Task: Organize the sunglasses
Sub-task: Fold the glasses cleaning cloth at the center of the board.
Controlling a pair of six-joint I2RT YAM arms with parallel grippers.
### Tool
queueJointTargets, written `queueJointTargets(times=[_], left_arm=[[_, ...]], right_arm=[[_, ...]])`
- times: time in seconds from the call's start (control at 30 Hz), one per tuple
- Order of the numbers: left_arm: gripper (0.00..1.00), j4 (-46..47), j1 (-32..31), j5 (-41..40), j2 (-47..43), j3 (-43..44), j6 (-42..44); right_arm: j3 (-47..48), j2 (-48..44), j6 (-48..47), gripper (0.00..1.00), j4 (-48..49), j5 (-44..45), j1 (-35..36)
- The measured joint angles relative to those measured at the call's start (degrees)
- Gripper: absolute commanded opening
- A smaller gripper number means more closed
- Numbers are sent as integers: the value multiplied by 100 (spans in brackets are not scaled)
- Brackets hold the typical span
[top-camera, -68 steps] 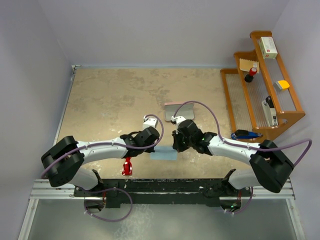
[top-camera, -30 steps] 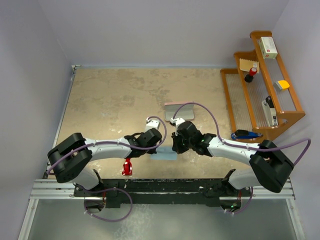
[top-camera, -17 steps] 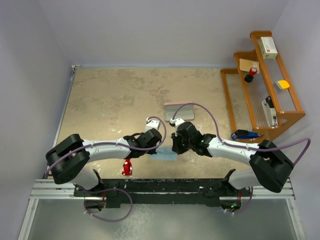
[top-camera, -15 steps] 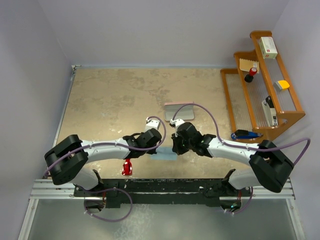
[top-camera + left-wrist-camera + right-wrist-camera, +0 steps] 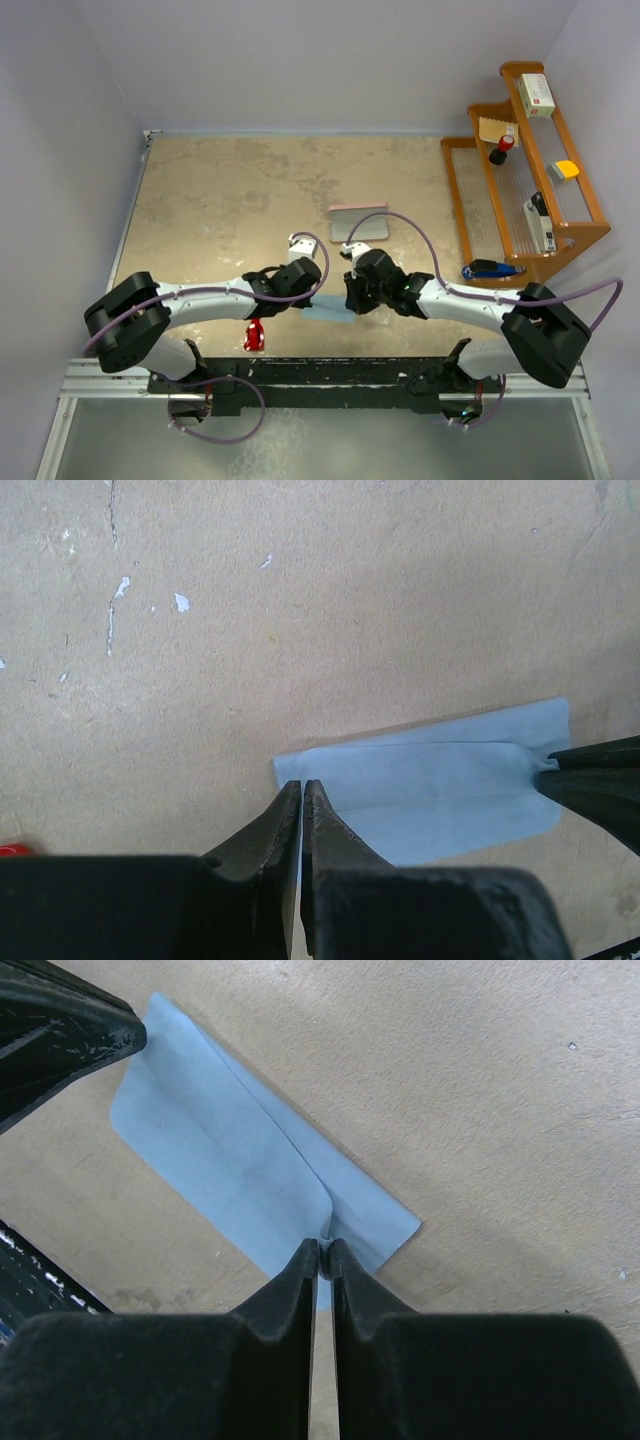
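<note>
From above there is one folded blue cloth (image 5: 329, 309), and two grippers meet over it: the left gripper (image 5: 306, 291) at its left end and the right gripper (image 5: 349, 297) at its right end. One pair of red sunglasses (image 5: 254, 334) lies on the table (image 5: 220, 200) left of the cloth and nearer the arm bases, apart from it and untouched. One pink case (image 5: 357, 222) lies beyond the cloth, and one wooden rack (image 5: 495, 205) stands well off to its right. The gripper bodies hide their own tips in this view. The left wrist view shows them: the left fingers (image 5: 270, 830) are pressed together at the cloth's left corner, though I cannot tell whether they pinch fabric. A red sliver of the sunglasses shows at the frame edge, left of the cloth. In the right wrist view the right fingers (image 5: 290, 1280) are clamped on the cloth's edge. The fabric is puckered into a crease at their tips, and the left gripper's tip is over the far corner.
</note>
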Motion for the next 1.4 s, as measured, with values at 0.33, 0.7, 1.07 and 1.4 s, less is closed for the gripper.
queueJointTargets(times=[0.33,0.7,1.07,1.4], left_arm=[[0,-37,0,0,-4,-72,-28],[0,-55,0,-28,-177,-157,-122],[0,-179,0,-153,-345,-157,-127],[0,-223,0,-199,-439,-173,-131]], right_arm=[[-39,-68,4,18,149,-177,52],[-179,-216,37,17,166,-273,114],[-332,-313,103,18,160,-289,264],[-393,-573,221,18,144,-271,457]])
